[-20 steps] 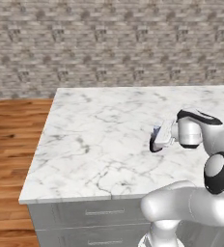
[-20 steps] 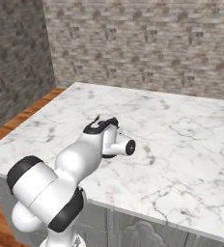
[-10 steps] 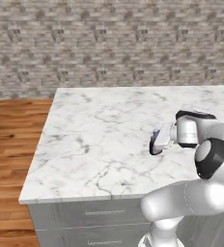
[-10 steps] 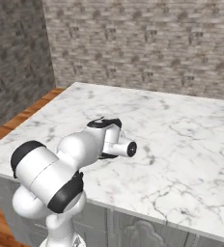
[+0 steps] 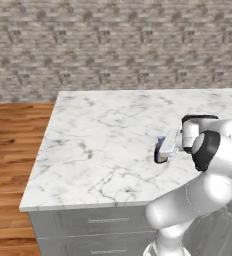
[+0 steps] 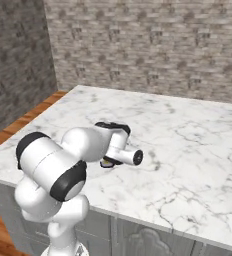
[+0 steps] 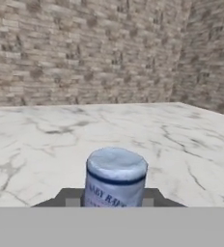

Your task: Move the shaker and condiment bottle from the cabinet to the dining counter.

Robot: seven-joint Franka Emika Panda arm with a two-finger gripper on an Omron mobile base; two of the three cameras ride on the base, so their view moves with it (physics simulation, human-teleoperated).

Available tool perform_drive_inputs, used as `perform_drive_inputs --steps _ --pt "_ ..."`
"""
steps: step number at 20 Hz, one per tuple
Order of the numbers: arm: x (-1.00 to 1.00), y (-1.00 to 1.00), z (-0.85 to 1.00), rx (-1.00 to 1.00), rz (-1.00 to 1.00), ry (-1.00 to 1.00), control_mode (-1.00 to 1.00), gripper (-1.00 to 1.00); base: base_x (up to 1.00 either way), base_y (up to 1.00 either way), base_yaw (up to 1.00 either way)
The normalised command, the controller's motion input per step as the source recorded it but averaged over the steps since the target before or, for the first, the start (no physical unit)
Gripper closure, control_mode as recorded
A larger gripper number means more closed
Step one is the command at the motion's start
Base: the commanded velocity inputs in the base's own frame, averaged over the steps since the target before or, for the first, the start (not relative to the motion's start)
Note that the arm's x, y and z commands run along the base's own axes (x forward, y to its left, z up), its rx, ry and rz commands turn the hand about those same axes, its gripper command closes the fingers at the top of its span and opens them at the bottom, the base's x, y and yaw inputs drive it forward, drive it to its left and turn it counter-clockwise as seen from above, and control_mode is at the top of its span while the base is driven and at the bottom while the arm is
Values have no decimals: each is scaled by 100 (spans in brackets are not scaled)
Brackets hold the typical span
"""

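elbow swung up and nearer the cameras since a second ago; gripper (image 5: 161,151) and bottle (image 7: 115,176) barely shifted over the counter (image 5: 98,145).
jaws part-closed on the bottle, its blue cap pointing up, the body low over the marble near the front edge; whether it touches the slab i cannot tell. judged from this, the bottle's carry is nearly done and wants only setting down; the shaker looks still to be delivered.

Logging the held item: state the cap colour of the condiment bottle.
Pale blue cap on the condiment bottle, clearest in the hand view.
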Motion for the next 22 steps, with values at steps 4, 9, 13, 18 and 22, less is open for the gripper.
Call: perform_drive_inputs --steps 4,9,13,18,22 --pt "8 -5 -23 1 0 0 -100 100 0 0 0" --pt "0 -7 -14 0 0 0 -100 100 0 0 0" --pt "0 0 -13 0 0 2 -100 -100 0 0 0" --pt "-1 0 0 0 0 3 -100 -100 0 0 0" --pt "-10 0 0 0 0 0 -100 -100 0 0 0"
